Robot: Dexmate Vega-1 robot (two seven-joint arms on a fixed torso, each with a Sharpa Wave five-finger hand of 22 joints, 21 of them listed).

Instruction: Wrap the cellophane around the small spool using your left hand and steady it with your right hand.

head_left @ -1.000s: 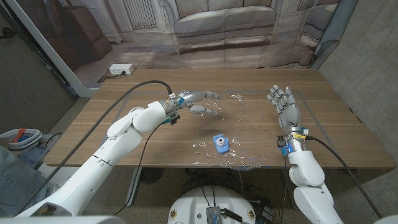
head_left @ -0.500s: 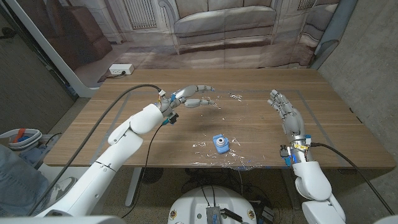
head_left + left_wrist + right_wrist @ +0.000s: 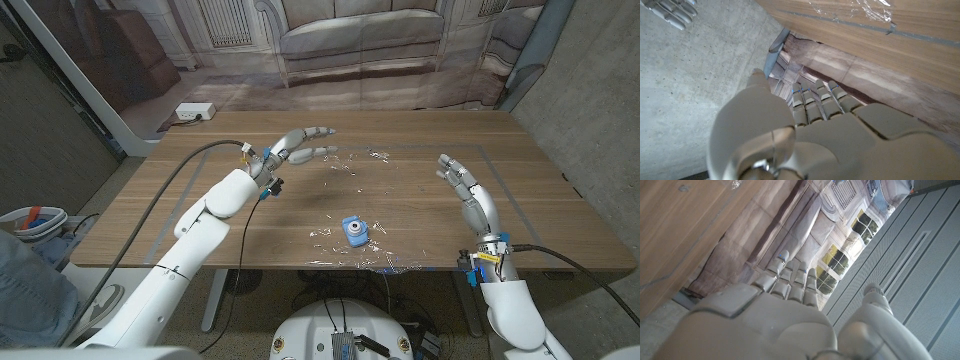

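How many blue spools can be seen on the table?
1. The small blue spool stands near the table's front edge, between the two arms, on crinkled cellophane. None other is visible.

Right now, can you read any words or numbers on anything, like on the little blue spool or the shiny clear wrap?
No text can be read anywhere.
Small blue spool on the wooden table: no letters or numbers visible; too small to tell if any are printed.
Clear crinkled cellophane: bare, only glints.
White box on the table's back left corner: any marking too small to read.
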